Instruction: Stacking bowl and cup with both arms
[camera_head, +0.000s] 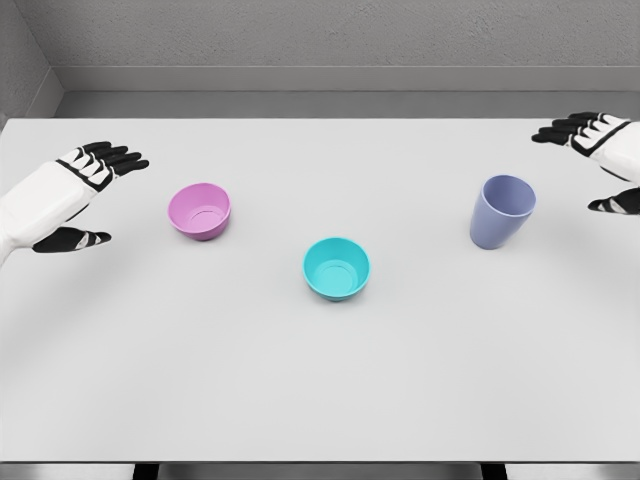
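Three vessels stood apart on table (320, 400): pink bowl (199, 210) left, teal bowl (336, 268) centre, cup (502, 211) right. Left hand (85, 195) and right hand (600, 160) hovered, fingers spread, empty. Nothing stacked; reach step, judging. Next: each hand closing on nearest vessel.

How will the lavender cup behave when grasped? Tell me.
The lavender cup stands upright, taller than wide and narrower at its base, so a sideways nudge would probably tip it. Its smooth wall may slip. It looks rigid and light, likely plastic. The right robot hand is open beside it.
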